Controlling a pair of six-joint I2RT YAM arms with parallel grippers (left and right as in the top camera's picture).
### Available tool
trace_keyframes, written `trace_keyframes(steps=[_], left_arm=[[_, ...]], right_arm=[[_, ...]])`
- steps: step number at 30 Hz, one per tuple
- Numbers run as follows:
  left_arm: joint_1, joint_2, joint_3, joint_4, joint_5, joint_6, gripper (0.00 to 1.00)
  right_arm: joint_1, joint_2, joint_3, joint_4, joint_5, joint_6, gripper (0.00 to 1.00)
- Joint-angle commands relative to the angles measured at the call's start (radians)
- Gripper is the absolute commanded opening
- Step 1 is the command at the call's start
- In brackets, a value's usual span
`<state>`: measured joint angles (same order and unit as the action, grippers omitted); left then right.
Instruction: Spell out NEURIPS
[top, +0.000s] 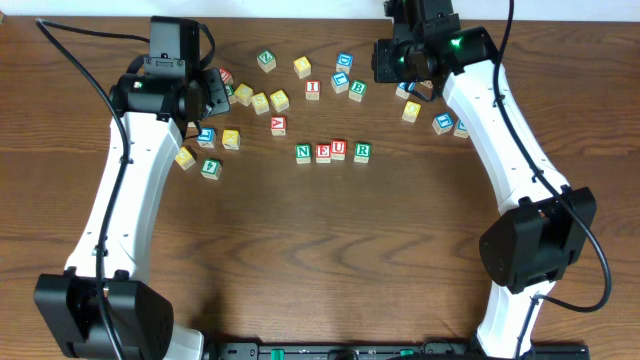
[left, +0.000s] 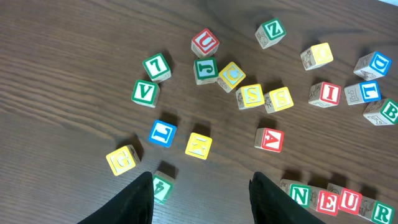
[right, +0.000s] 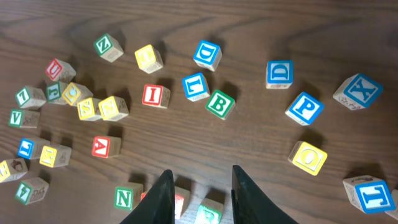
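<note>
Four cubes stand in a row mid-table: green N (top: 303, 153), red E (top: 323, 152), red U (top: 338, 149) and green R (top: 361, 151). A red I cube (top: 313, 87) (right: 155, 96) lies loose behind the row. The blue P cube (right: 305, 107) lies to the right, beside a blue D. Two yellow-topped cubes (left: 250, 96) (left: 279, 99) sit side by side left of the I. My right gripper (right: 199, 190) (top: 383, 62) hangs high at the back with its jaws apart and nothing in them. At the back left, my left gripper (left: 202, 190) (top: 215, 92) is open and empty.
Several other letter cubes are scattered across the far half of the table. They include a green Z (right: 109, 46), a blue L (right: 196, 86), a green B (right: 219, 104), a yellow O (right: 309, 157), a blue X (right: 357, 90) and a red A (left: 269, 139).
</note>
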<state>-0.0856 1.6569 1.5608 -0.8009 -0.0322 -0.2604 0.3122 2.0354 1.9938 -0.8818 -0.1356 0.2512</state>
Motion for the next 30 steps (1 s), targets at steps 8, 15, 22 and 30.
trace_keyframes(steps=[8, 15, 22, 30], left_arm=[[0.007, -0.004, 0.001, 0.01, -0.006, 0.016, 0.49], [0.007, -0.004, 0.001, 0.01, -0.006, 0.016, 0.49], [0.007, -0.004, 0.001, 0.01, -0.005, 0.016, 0.49], [0.007, -0.004, 0.001, 0.01, -0.005, 0.016, 0.49]], right_arm=[[0.027, 0.011, 0.021, 0.01, 0.027, -0.005, 0.25], [0.012, 0.011, 0.021, -0.007, 0.058, 0.05, 0.25], [-0.004, 0.011, 0.021, -0.044, 0.111, 0.085, 0.26], [0.0, 0.012, 0.021, -0.028, 0.111, 0.108, 0.27]])
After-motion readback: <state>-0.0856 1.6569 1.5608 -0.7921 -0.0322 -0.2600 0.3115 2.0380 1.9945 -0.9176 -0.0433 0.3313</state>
